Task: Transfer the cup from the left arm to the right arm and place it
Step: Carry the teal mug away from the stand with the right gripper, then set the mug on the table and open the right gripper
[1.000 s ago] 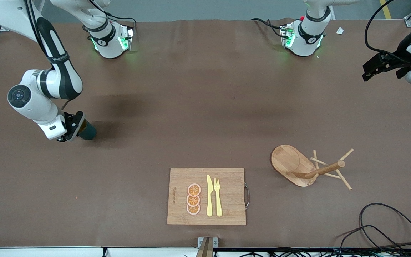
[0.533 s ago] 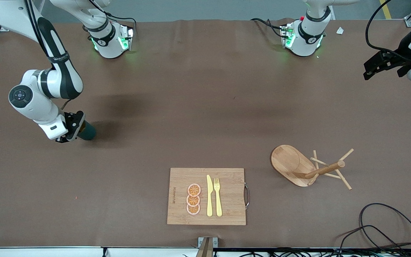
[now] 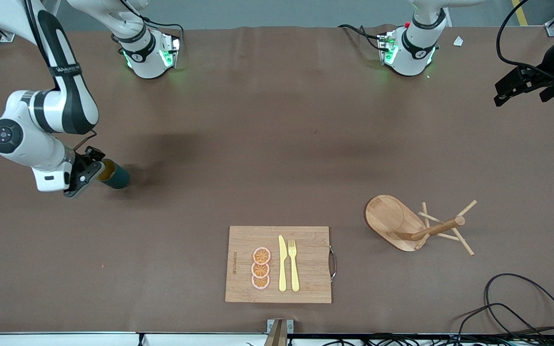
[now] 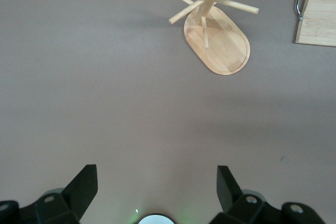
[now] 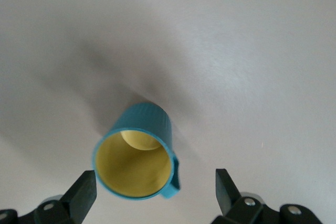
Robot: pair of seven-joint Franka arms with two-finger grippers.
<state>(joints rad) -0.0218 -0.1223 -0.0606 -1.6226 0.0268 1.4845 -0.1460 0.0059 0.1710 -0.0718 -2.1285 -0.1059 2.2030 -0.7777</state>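
Right jaws: the right gripper [image 3: 86, 169] hangs low over the tabletop [image 3: 267, 144] at the right arm's end, spread wide and holding nothing; the cup sits below and beyond the two tips without touching either.
Cup: a small teal cup [image 3: 112, 174] stands upright on the tabletop, its yellow inside showing in the right wrist view [image 5: 137, 153], its small handle to one side.
Handling: it looks stiff and light, probably smooth plastic or glazed ware; I judge it could slip or tip if nudged. The round wall, clear of the handle, seems the surest place to pinch.
Board: a wooden cutting board [image 3: 238, 240] lies nearer the front camera, mid-table.
Rack: a wooden mug rack [image 3: 392, 218] stands toward the left arm's end.
Left jaws: the left gripper [image 3: 517, 85] waits in the air over that end, spread wide and empty.
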